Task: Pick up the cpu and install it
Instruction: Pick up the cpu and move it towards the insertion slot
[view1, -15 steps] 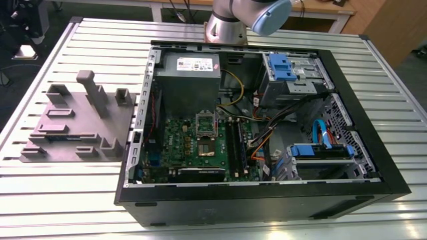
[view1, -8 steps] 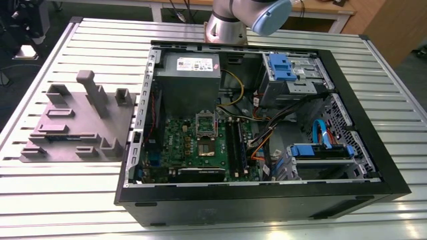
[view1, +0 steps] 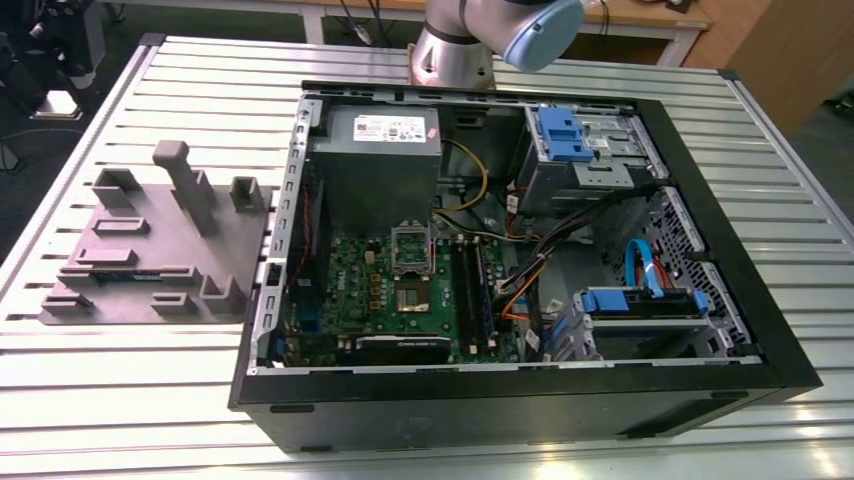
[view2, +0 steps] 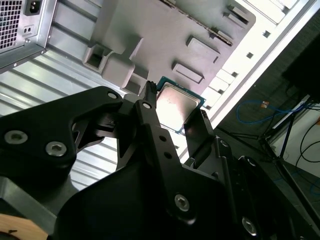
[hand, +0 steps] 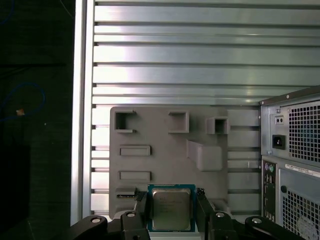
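The slatted metal counter (view1: 160, 90) carries an open computer case (view1: 507, 410) and, at the exterior view's left, a grey moulded tray (view1: 147, 250). In the first wrist view the black pincer (hand: 171, 197) grips the cpu (hand: 171, 212), its 2 fingers (hand: 141, 215) clamping opposite edges, above the tray's edge.

Open black PC case (view1: 534, 412) is lying on its side on the slatted metal table (view1: 200, 90), with the green motherboard (view1: 350, 278) facing up and the grey power supply (view1: 374, 165) just behind it. A grey fixture block (view1: 147, 250) sits beside the case on the exterior view's left. The robot arm (view1: 461, 45) is at the far edge.
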